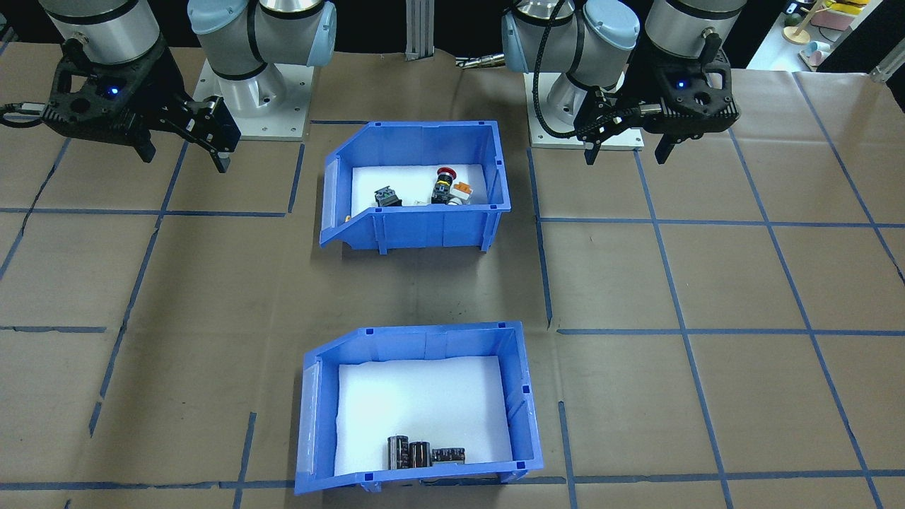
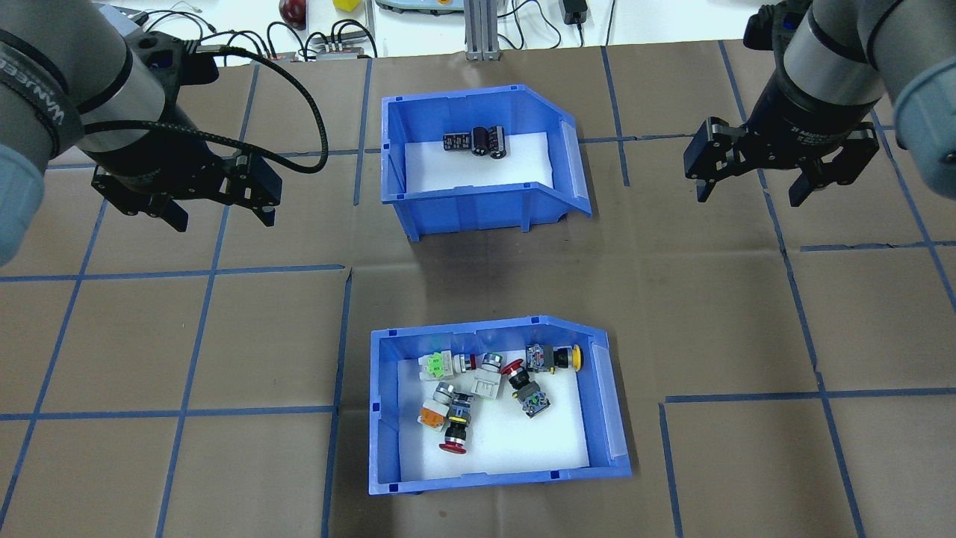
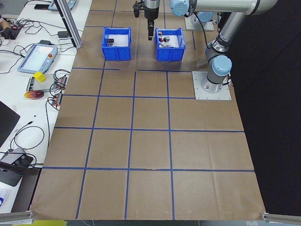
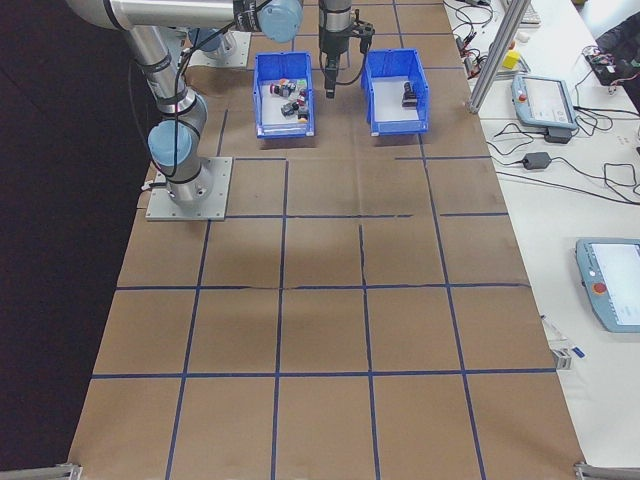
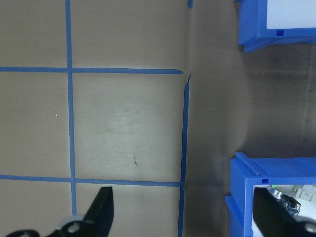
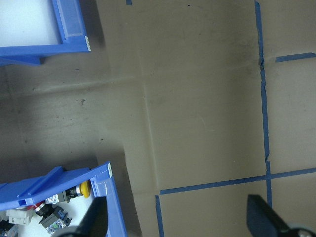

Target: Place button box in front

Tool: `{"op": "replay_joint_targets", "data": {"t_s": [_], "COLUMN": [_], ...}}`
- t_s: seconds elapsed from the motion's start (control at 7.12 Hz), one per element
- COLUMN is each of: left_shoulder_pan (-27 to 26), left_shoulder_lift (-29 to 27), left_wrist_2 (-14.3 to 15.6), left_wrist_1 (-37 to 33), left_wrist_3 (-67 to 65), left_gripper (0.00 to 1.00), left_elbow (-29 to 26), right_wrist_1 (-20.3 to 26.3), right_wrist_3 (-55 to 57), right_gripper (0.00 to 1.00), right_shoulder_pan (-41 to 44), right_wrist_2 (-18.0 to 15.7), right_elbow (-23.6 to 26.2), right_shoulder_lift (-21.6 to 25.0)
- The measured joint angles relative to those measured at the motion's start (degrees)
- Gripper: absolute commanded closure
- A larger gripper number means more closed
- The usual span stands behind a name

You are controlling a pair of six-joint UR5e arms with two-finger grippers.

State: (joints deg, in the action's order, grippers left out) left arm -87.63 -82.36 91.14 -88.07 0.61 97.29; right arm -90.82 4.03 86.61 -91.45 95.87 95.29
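The button box (image 2: 385, 418) is a blue bin with a white liner and several push-buttons in red, yellow, orange and green. It sits on the robot's side of the table, its low open end toward the robot's right. The front-facing view has the button box (image 1: 424, 230) as the upper of two bins. My left gripper (image 2: 222, 220) hangs open and empty above the paper, left of both bins. My right gripper (image 2: 750, 198) hangs open and empty to their right. A corner of the button box (image 5: 242, 197) shows in the left wrist view, and its open end (image 6: 106, 197) in the right wrist view.
An identical blue bin (image 2: 478, 202) holding a few dark capacitors (image 2: 476, 142) stands farther from the robot, in line with the button box. Brown paper with blue tape lines (image 2: 209, 273) covers the table. Cables and devices (image 4: 545, 100) lie past the far edge.
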Motion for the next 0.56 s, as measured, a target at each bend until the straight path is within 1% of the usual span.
{"op": "replay_joint_targets", "data": {"t_s": [0.56], "left_shoulder_pan": [0.00], "left_shoulder_lift": [0.08], "left_wrist_2": [-0.04], "left_wrist_1": [0.00], "left_wrist_3": [-0.33], "left_gripper": [0.01], "left_elbow": [0.01], "right_wrist_1": [0.03], "right_wrist_3": [-0.19], "right_gripper": [0.00], "right_shoulder_pan": [0.03], "right_wrist_2": [0.00], "right_elbow": [0.04], "right_shoulder_lift": [-0.01]}}
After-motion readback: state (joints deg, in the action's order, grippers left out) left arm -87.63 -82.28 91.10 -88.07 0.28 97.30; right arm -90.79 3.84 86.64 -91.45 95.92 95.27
